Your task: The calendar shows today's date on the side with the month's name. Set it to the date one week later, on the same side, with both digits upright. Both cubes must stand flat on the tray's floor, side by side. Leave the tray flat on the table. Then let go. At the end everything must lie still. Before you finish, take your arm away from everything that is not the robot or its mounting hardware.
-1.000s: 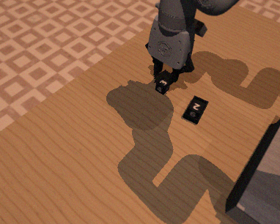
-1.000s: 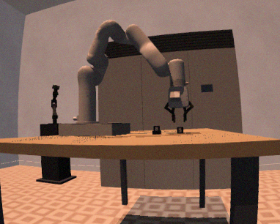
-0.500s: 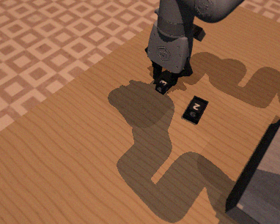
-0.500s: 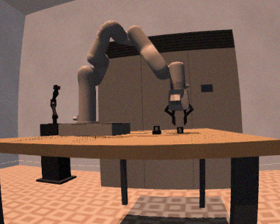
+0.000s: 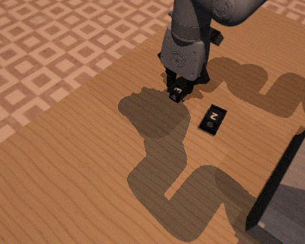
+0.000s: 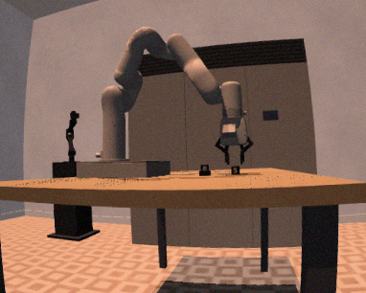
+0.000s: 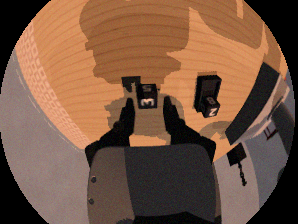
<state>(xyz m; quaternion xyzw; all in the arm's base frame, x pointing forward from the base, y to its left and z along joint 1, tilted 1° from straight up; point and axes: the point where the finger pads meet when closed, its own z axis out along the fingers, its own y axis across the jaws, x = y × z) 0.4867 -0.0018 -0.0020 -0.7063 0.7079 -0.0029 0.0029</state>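
My gripper is partly open and empty. Its fingertips are just above a loose black cube, one on each side, not closed on it. The cube sits flat on the table with a white 3 on top; a 5 shows on a side in the wrist view. The black tray lies flat beside it. The other black cube stands in one end of the tray, with a 2 on top; the other half is empty. Its lower faces are partly hidden.
The wooden table carries everything. The robot's box-shaped base stands beyond the tray, away from the loose cube. A table edge runs past the loose cube's other side. Arm shadows cross the wood.
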